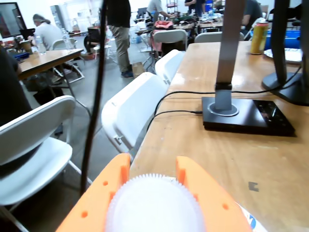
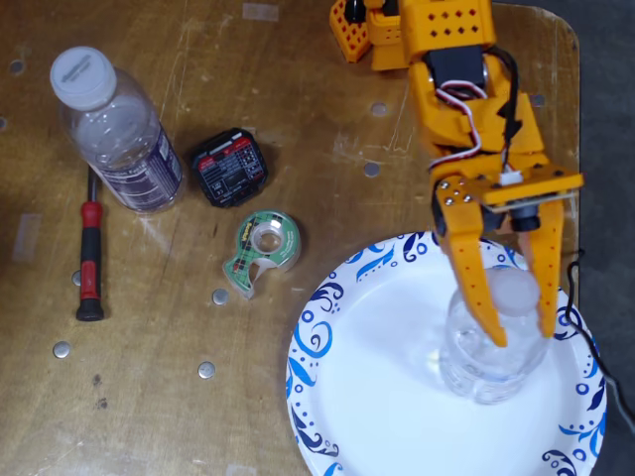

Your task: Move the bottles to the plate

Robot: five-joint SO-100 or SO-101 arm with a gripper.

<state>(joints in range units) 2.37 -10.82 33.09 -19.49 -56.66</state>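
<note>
Above plate (image 2: pixel 397 416): small bottle (image 2: pixel 491 362), gripper (image 2: pixel 520 337) clasping its cap | labelled bottle (image 2: pixel 119 134) left on table.

The smaller crinkled clear bottle (image 2: pixel 491 352) is held above the blue-swirled white paper plate (image 2: pixel 367 397). The taller purple-labelled bottle (image 2: pixel 119 134) stands on the table, well apart.

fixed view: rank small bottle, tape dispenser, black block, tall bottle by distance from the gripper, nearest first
From the gripper:
1. small bottle, between the jaws, above the plate
2. tape dispenser, left of plate
3. black block, farther up-left
4. tall bottle, far upper left
</note>
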